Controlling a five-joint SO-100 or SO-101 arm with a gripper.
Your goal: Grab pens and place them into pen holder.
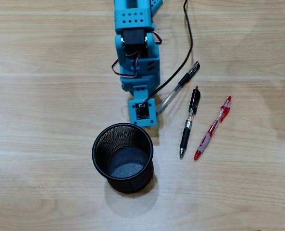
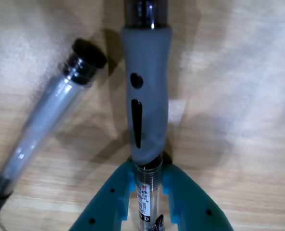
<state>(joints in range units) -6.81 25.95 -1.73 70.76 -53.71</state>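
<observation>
In the wrist view my blue gripper [image 2: 148, 167] is shut on a pen with a grey rubber grip [image 2: 144, 96] and a clear labelled barrel, held just above the wooden table. A clear pen with a black end [image 2: 46, 125] lies to its left. In the overhead view the arm's wrist camera mount [image 1: 142, 111] hides the gripper and the held pen. It stands just above the black mesh pen holder [image 1: 100, 144]. The clear pen [image 1: 178, 87] runs out from under the arm to the upper right. A black pen [image 1: 189, 122] and a red pen [image 1: 213, 128] lie to the right.
A black cable [image 1: 189, 43] runs from the top edge down to the wrist. The blue arm [image 1: 135, 43] fills the top middle. The pen holder's inside looks empty.
</observation>
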